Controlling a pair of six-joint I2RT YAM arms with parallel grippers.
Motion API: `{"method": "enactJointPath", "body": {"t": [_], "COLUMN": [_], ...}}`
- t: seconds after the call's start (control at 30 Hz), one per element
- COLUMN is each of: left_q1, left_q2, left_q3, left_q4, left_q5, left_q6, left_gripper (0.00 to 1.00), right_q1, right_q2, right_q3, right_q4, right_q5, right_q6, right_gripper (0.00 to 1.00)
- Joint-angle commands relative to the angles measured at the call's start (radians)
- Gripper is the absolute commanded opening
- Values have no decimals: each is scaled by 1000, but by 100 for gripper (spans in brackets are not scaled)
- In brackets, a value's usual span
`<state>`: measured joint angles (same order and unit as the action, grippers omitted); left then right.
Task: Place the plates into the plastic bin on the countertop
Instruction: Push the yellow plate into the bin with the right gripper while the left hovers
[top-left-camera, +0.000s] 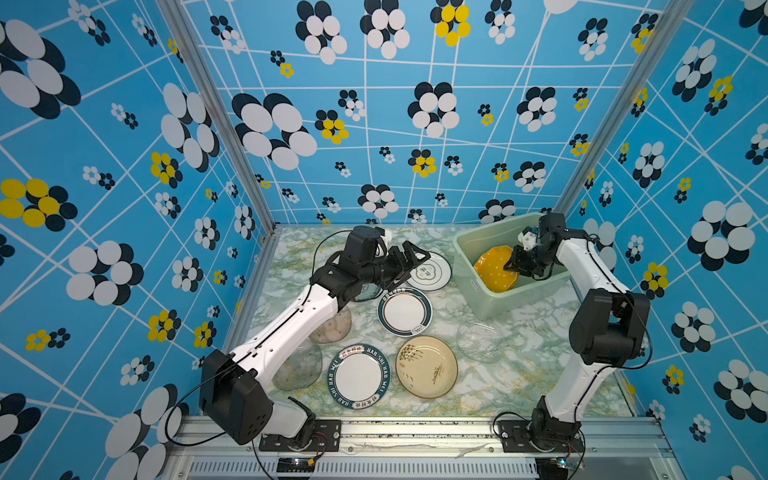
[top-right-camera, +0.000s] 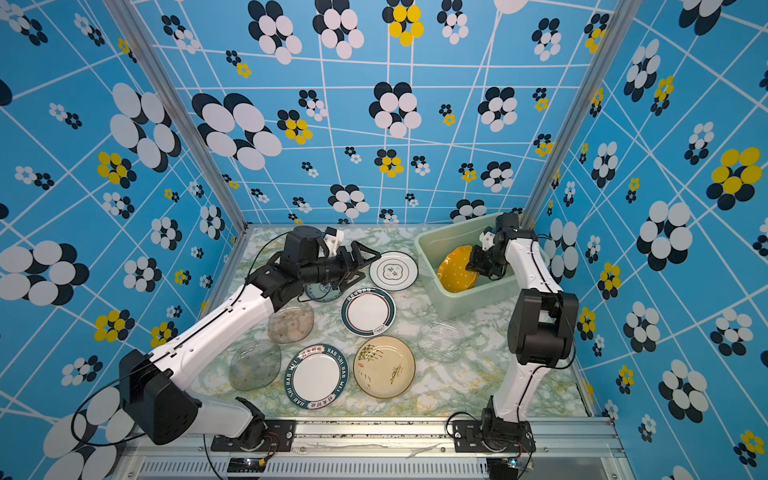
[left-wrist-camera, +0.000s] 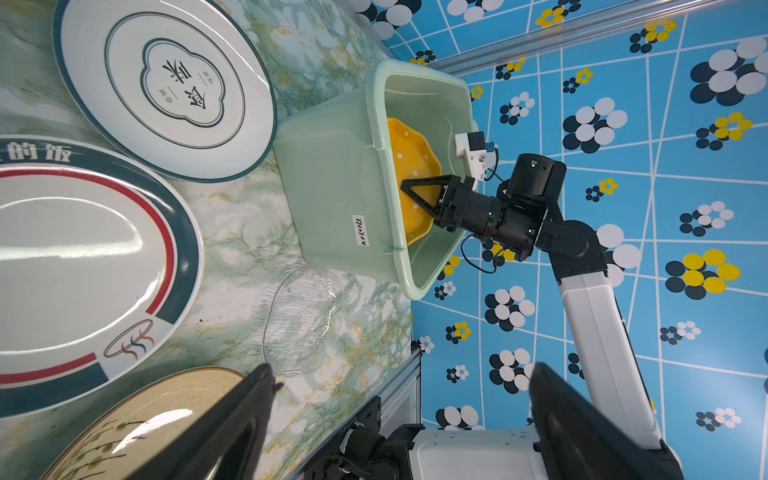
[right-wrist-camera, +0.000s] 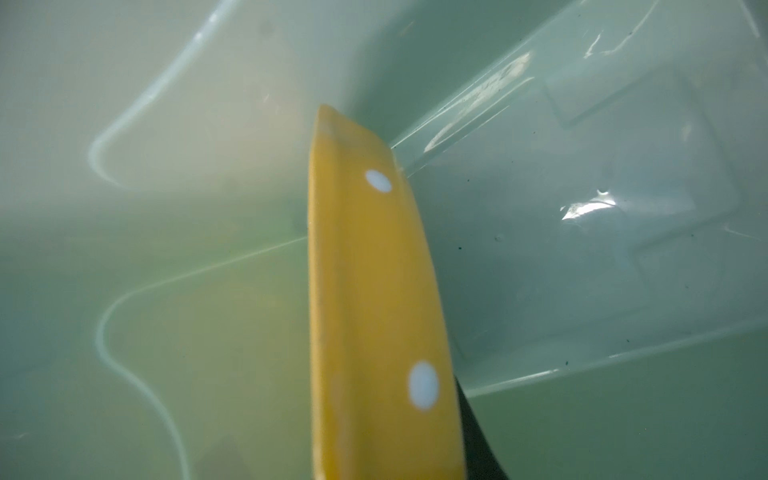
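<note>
The pale green plastic bin (top-left-camera: 469, 266) (top-right-camera: 430, 257) (left-wrist-camera: 332, 187) stands at the back right of the countertop (top-left-camera: 519, 374). Inside it my right gripper (top-left-camera: 512, 264) (top-right-camera: 473, 261) (left-wrist-camera: 405, 189) is shut on the rim of a yellow white-dotted plate (top-left-camera: 492, 268) (top-right-camera: 453, 272) (right-wrist-camera: 365, 270), which stands tilted against the bin's wall. My left gripper (top-left-camera: 415, 271) (top-right-camera: 365, 270) (left-wrist-camera: 401, 370) hangs open and empty above a blue-patterned plate (top-right-camera: 322, 293), beside a white plate with a clover emblem (top-left-camera: 434, 274) (left-wrist-camera: 166, 83).
On the countertop lie a green-rimmed plate with a red line (top-left-camera: 405, 311), a lettered green-rimmed plate (top-left-camera: 359, 376), a beige plate with a plant drawing (top-left-camera: 427, 366) and a clear glass plate (top-left-camera: 480, 340). Two more glass plates (top-right-camera: 254, 363) (top-right-camera: 291, 322) lie under the left arm.
</note>
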<state>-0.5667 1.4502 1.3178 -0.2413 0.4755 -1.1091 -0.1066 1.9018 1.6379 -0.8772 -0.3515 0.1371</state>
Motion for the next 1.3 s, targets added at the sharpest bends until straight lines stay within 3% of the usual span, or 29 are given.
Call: {"method": "enactJointPath", "body": {"t": [0.0, 0.27, 0.8, 1.27], "left_q1": [-21, -56, -145, -176], "left_q2": [56, 184, 475, 645], "left_q3": [72, 175, 431, 592], "left_q4": [-10, 10, 42, -38], "left_q5": [8, 24, 9, -26], "left_q6": [25, 18, -18, 3], "left_gripper": [97, 97, 95, 77], "right_q1": [18, 35, 33, 25], "right_q2": [6, 46, 105, 80], "right_q3": [59, 56, 22, -29], "right_q4": [37, 38, 9, 3], "right_q5": [-44, -30, 17, 67], "right_q6": [-38, -118, -92, -44], "right_gripper": [0, 0, 1, 6]}}
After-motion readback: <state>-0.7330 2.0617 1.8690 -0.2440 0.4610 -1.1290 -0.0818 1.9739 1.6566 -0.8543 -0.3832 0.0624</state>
